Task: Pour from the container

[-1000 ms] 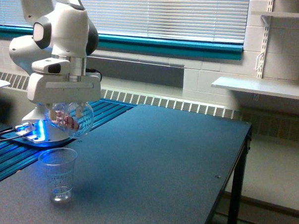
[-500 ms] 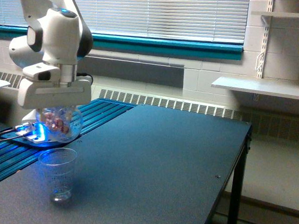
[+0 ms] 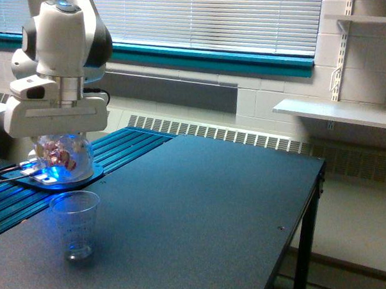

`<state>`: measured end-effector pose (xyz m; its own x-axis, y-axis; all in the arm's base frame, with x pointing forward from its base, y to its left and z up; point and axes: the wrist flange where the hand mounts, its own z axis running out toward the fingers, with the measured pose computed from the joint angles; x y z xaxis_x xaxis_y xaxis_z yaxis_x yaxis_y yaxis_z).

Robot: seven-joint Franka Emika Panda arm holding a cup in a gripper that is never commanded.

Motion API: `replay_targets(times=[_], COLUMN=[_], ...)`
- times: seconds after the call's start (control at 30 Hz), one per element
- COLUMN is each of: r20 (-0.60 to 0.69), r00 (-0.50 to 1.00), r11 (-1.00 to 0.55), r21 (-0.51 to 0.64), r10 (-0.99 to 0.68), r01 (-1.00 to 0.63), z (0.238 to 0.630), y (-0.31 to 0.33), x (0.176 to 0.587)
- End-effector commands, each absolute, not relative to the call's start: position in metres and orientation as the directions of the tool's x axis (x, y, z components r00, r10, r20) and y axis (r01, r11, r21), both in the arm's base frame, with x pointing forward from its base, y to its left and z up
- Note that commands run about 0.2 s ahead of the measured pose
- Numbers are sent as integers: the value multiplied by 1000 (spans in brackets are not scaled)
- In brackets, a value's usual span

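Note:
My gripper point(image 3: 58, 139) is shut on the container point(image 3: 61, 158), a squat rounded clear cup with pink and white pieces inside. It hangs upright or nearly so at the exterior view's left, above and slightly left of a taller ridged clear cup point(image 3: 75, 224) that stands on the dark table point(image 3: 202, 208). The fingertips are hidden behind the container and the white hand body. The ridged cup looks empty apart from blue light shining through it.
The arm's base point(image 3: 53, 179) glows blue on a ribbed teal surface behind the container. The table's right edge point(image 3: 299, 229) drops to the floor. A radiator, window blinds and a white wall shelf point(image 3: 332, 113) lie beyond the table.
The hand and the container have moved toward the exterior view's left and slightly up. The container has turned back from a tilt toward upright. The ridged cup has stayed in place.

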<state>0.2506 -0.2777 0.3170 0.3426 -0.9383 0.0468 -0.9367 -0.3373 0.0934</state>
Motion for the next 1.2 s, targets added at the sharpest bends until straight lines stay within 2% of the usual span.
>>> replay_targets(times=[0.03,0.43,0.9,1.2], r20=[15,-83,-65,-99], r00=[337,329,331,327], r11=[-333,-339,-337,-340], r21=[109,175,193,184], r10=[-941,-941,-941,-940], r01=[-937,-925,-922,-922], z=[312,273,271,270], y=[-288,-276,-279,-268], x=[249,232,244,251])
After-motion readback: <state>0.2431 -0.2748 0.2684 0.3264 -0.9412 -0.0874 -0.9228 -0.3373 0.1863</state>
